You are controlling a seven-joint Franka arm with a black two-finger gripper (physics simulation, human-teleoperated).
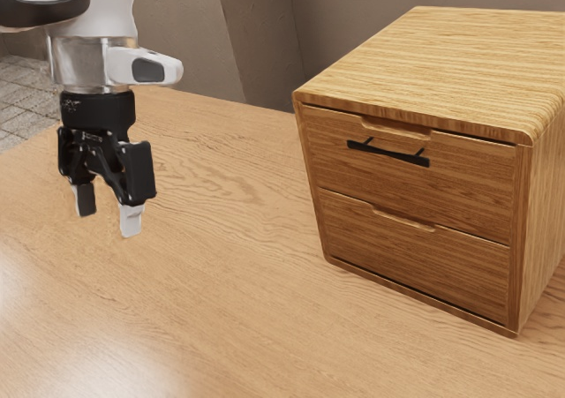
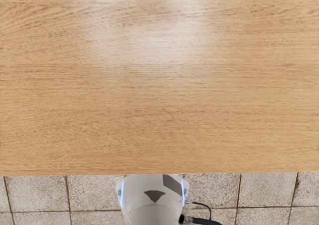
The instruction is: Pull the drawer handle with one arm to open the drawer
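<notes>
A wooden two-drawer cabinet stands on the table at the exterior view's right. Its upper drawer carries a thin black bar handle and sits flush with the front; the lower drawer is flush too. My gripper hangs at the exterior view's left, pointing down a little above the tabletop, far from the handle. Its fingers are apart with nothing between them. The wrist view looks straight down on bare wooden tabletop.
The wooden table stretches between my hand and the cabinet. In the wrist view the table's edge runs above a tiled floor, with the robot's white base beneath it.
</notes>
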